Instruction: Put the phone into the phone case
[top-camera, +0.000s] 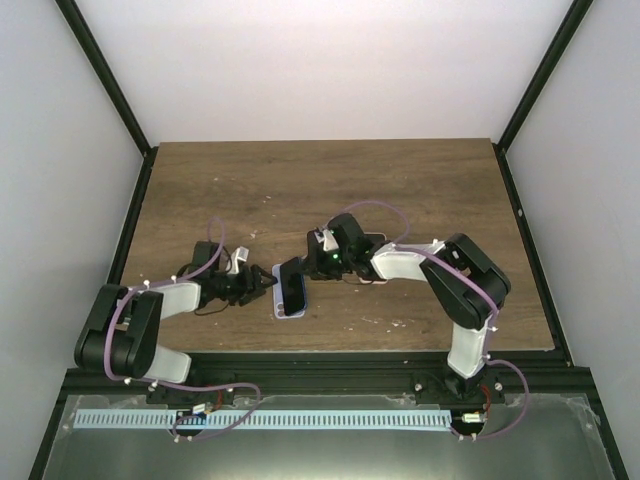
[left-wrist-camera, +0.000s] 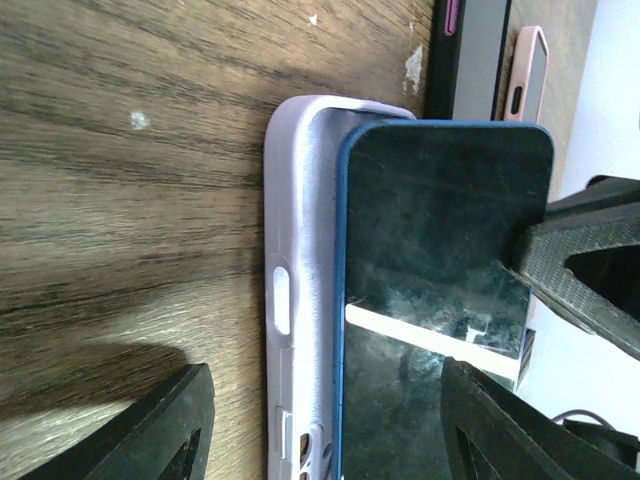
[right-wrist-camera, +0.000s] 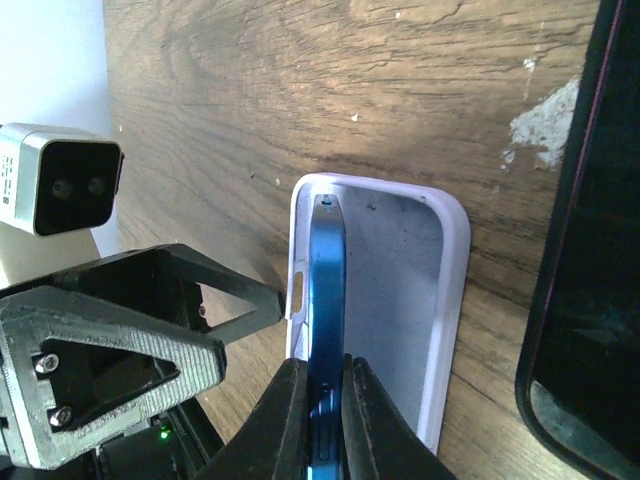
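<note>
A lilac phone case (top-camera: 284, 310) lies open side up on the wooden table. A blue phone (top-camera: 292, 283) with a dark screen stands tilted on one long edge inside it. My right gripper (right-wrist-camera: 325, 420) is shut on the phone's raised blue edge (right-wrist-camera: 325, 290), over the case's grey inner face (right-wrist-camera: 400, 300). In the left wrist view the case (left-wrist-camera: 300, 300) and phone (left-wrist-camera: 440, 250) lie between the part-open fingers of my left gripper (left-wrist-camera: 335, 430). Its left finger (left-wrist-camera: 170, 430) stands clear of the case wall.
A dark phone case with pink buttons (left-wrist-camera: 470, 60) and a pink case (left-wrist-camera: 530, 70) lie just beyond the lilac one. The dark one fills the right edge of the right wrist view (right-wrist-camera: 590, 300). The left gripper's finger (right-wrist-camera: 240, 300) reaches the lilac case's side.
</note>
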